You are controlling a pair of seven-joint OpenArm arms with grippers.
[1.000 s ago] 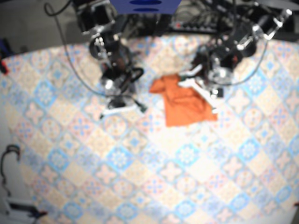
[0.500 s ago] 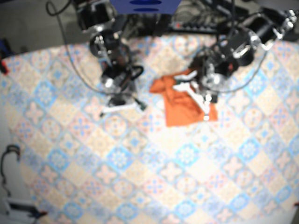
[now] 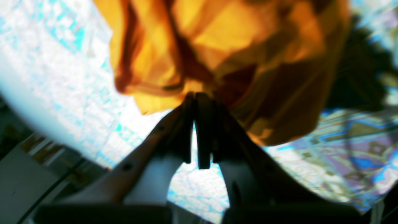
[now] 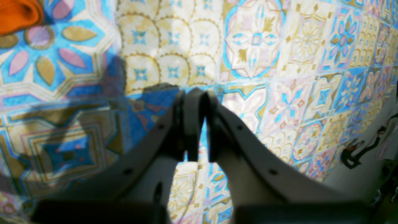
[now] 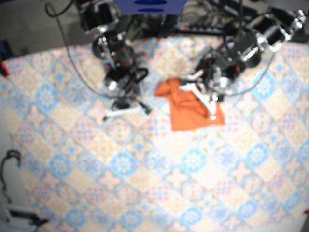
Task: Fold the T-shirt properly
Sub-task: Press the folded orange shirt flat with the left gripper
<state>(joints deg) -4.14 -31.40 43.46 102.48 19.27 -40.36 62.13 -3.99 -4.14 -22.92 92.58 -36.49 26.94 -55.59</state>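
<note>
The orange T-shirt [image 5: 189, 108] lies folded into a small rough rectangle at the table's back centre. My left gripper [image 5: 198, 94] hangs over its upper right part. In the left wrist view its fingers [image 3: 194, 96] are pressed together, with the orange cloth [image 3: 217, 40] lying below their tips. My right gripper [image 5: 126, 112] sits to the shirt's left, apart from it. Its fingers [image 4: 194, 96] are shut with nothing in them above the tiled cloth. Only a corner of the shirt [image 4: 15, 12] shows at the top left of the right wrist view.
A patterned tile tablecloth [image 5: 145, 169] covers the whole table. Black cables [image 5: 72, 67] loop around the right arm near the back edge. Dark equipment [image 5: 149, 9] stands behind the table. A cable lies at the left edge [image 5: 9, 164].
My left gripper has closed above the shirt's upper right part. The right arm has stayed still.
</note>
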